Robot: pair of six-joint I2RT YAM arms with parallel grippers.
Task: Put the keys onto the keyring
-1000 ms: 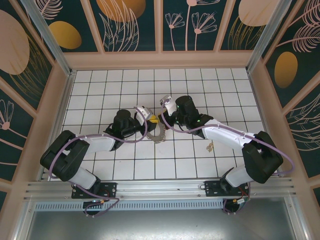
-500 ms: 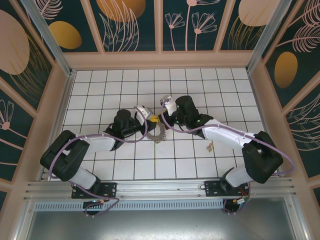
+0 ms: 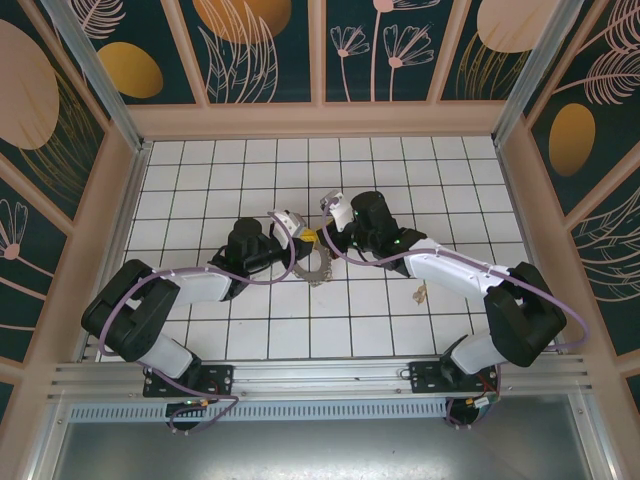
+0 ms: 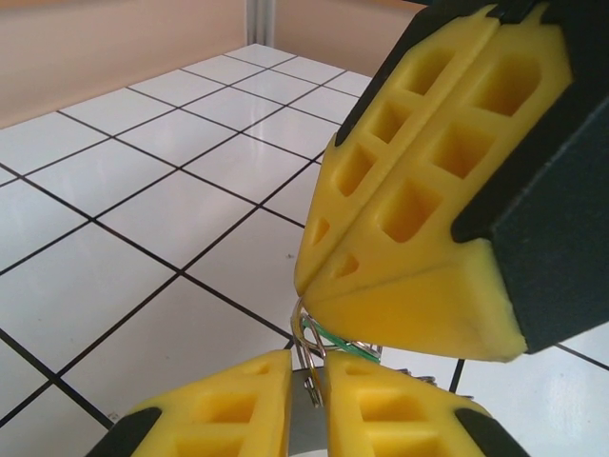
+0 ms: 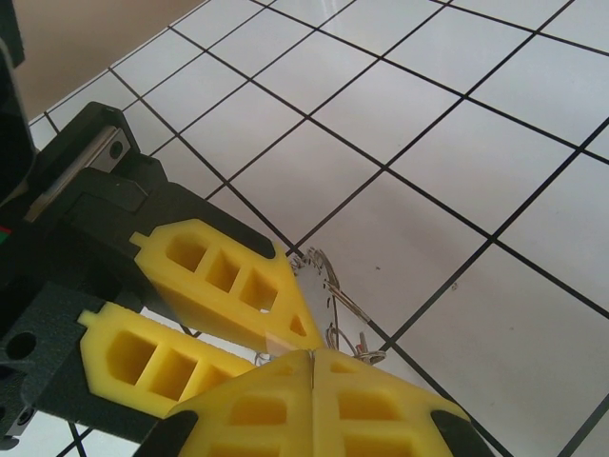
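Observation:
Both grippers meet tip to tip over the middle tiles. The keyring (image 3: pixel 318 268), a silvery toothed hoop, hangs just below them. In the left wrist view my left gripper (image 4: pixel 307 360) is partly open around a thin wire loop of the keyring (image 4: pixel 306 328), with a green key (image 4: pixel 347 345) just behind it. My right gripper (image 5: pixel 312 354) is shut, its yellow fingers (image 4: pixel 428 190) pressed together right above that loop and touching it. Whether they pinch the wire is hidden. The right wrist view has the keyring (image 5: pixel 328 286) beyond the left gripper's fingers (image 5: pixel 219 286). A brass key (image 3: pixel 420 292) lies apart on the floor.
White tiled floor (image 3: pixel 250 170) with dark grout lines, walled by painted panels at the back and both sides. The brass key lies close beside the right arm's forearm (image 3: pixel 450 268). Open tiles stretch behind the grippers.
My left gripper's jaws have narrowed around the wire loop. The keyring has shifted slightly up toward the grippers. Both arms have barely moved.

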